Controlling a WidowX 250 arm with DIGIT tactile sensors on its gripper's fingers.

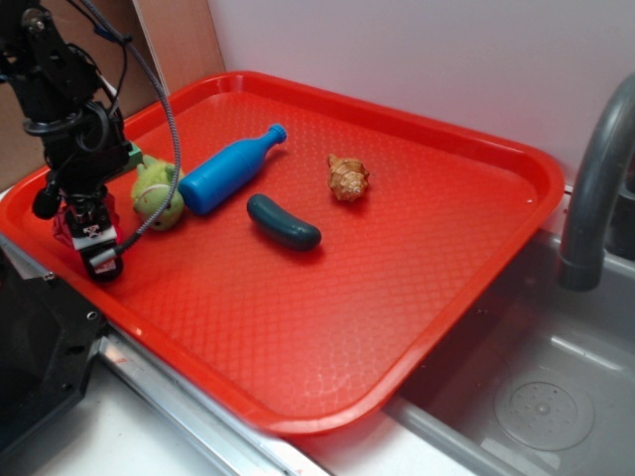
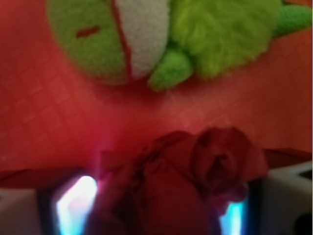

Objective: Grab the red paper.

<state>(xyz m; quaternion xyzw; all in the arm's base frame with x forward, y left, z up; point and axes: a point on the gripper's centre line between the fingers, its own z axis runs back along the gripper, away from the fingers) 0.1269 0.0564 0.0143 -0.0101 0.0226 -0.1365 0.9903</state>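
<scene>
The red paper is a dark crimson, creased ball filling the gap between my two fingers in the wrist view, pressed against both of them. In the exterior view my gripper stands at the left edge of the red tray, pointing down, with a bit of the red paper showing beside its fingers. The gripper is shut on the paper. The green plush ball lies just beyond the paper, apart from it; it also fills the top of the wrist view.
On the tray lie a blue plastic bottle next to the plush ball, a dark green pickle-shaped toy and a tan shell. A grey faucet and sink are at the right.
</scene>
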